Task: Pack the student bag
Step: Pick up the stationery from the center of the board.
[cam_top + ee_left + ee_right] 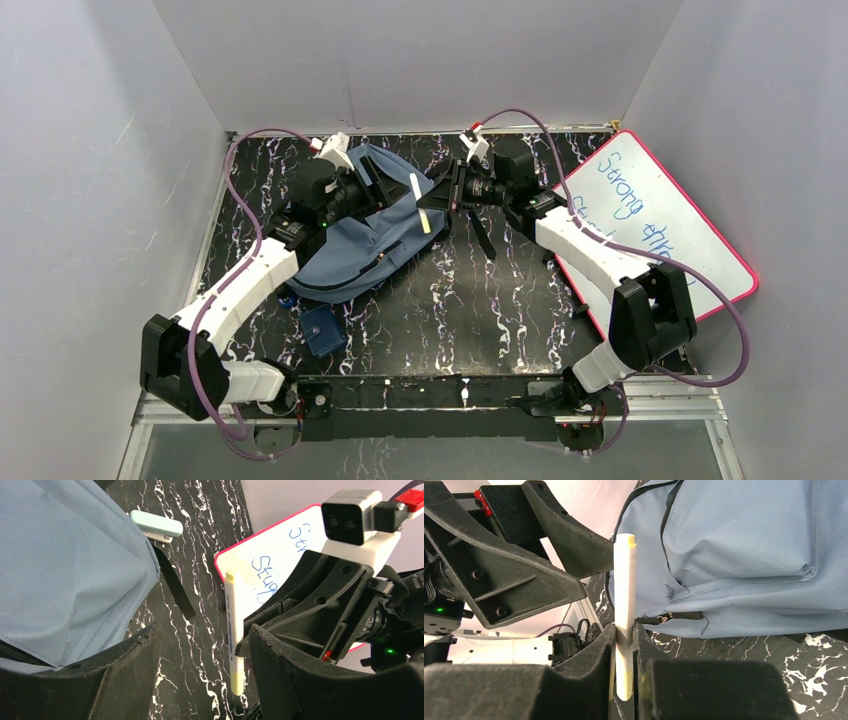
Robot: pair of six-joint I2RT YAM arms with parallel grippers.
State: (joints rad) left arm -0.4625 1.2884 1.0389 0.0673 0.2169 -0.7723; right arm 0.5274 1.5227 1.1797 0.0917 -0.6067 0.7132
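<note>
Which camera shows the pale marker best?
Right wrist: the marker stands full length, close up, clamped low in the right pincer. Left wrist also shows its whole length, only smaller. Top external shows just a small pale sliver.

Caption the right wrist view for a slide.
Right gripper shut on a pale marker beside the blue bag; left gripper open close by.

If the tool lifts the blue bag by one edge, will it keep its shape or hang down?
The student bag will probably sag: its fabric lies creased and folded on the table. It looks rather flat, so it is likely light for its size. Its black strap trails loose and may drag or catch.
</note>
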